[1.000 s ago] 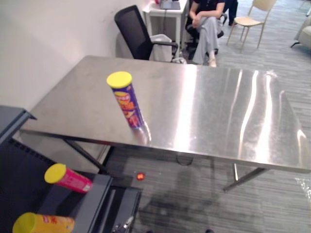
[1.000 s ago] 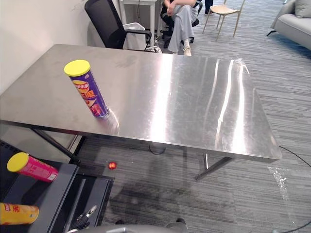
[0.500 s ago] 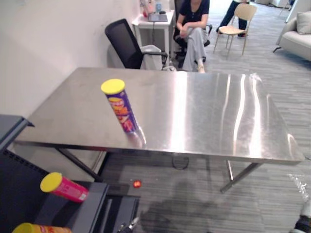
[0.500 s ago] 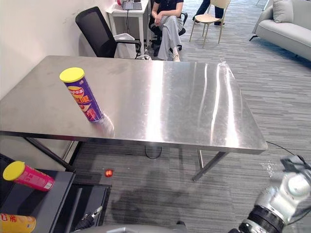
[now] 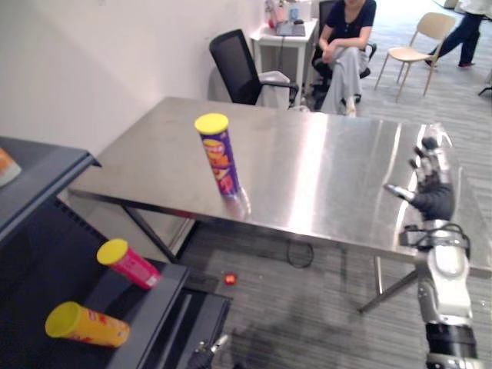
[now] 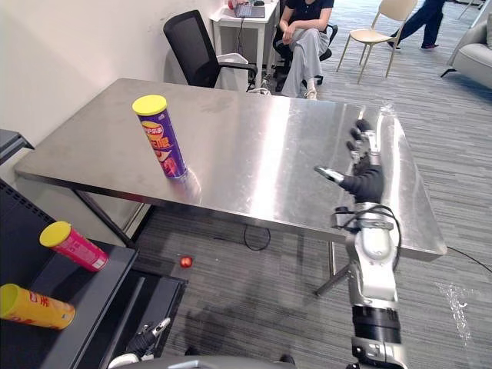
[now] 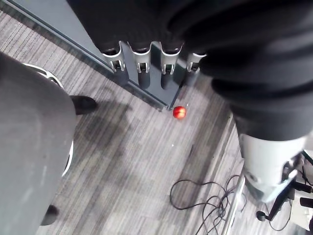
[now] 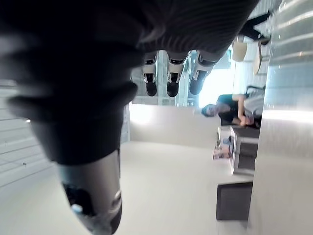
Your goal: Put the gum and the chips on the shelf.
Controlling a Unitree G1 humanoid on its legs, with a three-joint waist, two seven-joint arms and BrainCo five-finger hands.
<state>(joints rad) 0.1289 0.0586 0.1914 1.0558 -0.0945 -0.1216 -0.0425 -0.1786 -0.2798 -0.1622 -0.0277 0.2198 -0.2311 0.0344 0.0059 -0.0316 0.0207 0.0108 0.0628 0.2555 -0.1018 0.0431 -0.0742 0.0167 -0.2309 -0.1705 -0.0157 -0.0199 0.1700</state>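
Purple chips can (image 6: 161, 138) on table (image 6: 261, 165), well apart from R hand (image 6: 363, 185) fingers (image 6: 359, 144).

Bright daylight comes from the far end of the room and from overhead. The steel table (image 6: 307, 177) throws it back in long white streaks running toward the near edge, and the chips can (image 5: 218, 154) leaves a pale reflection at its foot. The white wall (image 5: 115, 61) is evenly lit. The carpet (image 6: 254, 269) under the table lies in soft shadow, and the shelf (image 5: 38, 177) is dark. From its wrist, the right hand (image 8: 172, 81) is a black shape against glaring white; the left hand (image 7: 142, 61) is dark over lit floor
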